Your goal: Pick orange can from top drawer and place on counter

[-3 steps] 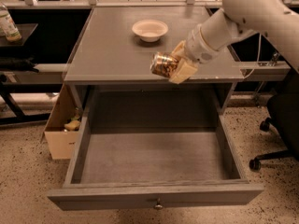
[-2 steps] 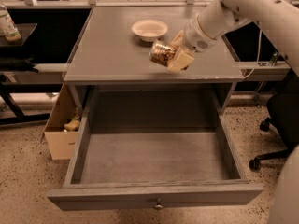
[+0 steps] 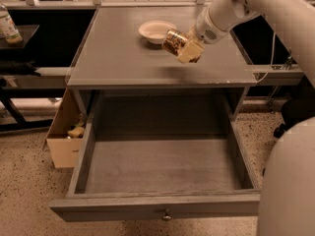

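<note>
My gripper [image 3: 186, 45] is shut on the orange can [image 3: 173, 41], a shiny orange-gold and brown can held on its side above the right middle of the grey counter [image 3: 123, 58]. The can hangs just right of and in front of a cream-white bowl [image 3: 156, 31]. A shadow lies on the counter below the can. The top drawer [image 3: 162, 156] is pulled fully open below the counter, and its inside shows nothing in it. Its small round knob [image 3: 167, 216] shows on the front panel.
A tan cardboard box [image 3: 66, 136] with some items stands on the floor left of the drawer. A small dark side table [image 3: 17, 33] with a bottle [image 3: 9, 26] is at the far left. Part of my white body [image 3: 288, 186] fills the lower right.
My arm has carried the can up and back from over the counter's front edge to above the counter, close to the bowl.
</note>
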